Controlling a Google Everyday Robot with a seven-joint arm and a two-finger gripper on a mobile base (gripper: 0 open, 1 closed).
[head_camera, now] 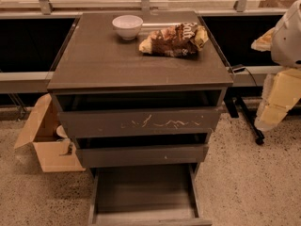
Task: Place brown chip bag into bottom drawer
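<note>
Brown chip bag (174, 40) lies on its side on the bench (108, 60), at the back-right part, crumpled, w/ pale yellow ends & white lettering facing up. It's not in any drawer. White bowl (127, 26) stands upright just left of the bag, near it but apart; only its pale inside shows.

Bottom drawer (141, 192) is pulled well out at floor level, below the other two. Only its bare grey bottom & thin side walls show.

Top drawer (141, 122), w/ the scratched front, and middle drawer (141, 155), plain front, each sit a bit out w/ a dark gap above. Contents are hidden in shadow.

Cardboard box (51, 157) sits on the floor left of the cabinet, flap open, w/ a pale round thing (61, 131) inside at its right edge.

Gripper (276, 100) hangs at the far right edge of view, beside the cabinet, higher than the bench top & well apart from the bag. It holds nothing visible; it's wide open.
</note>
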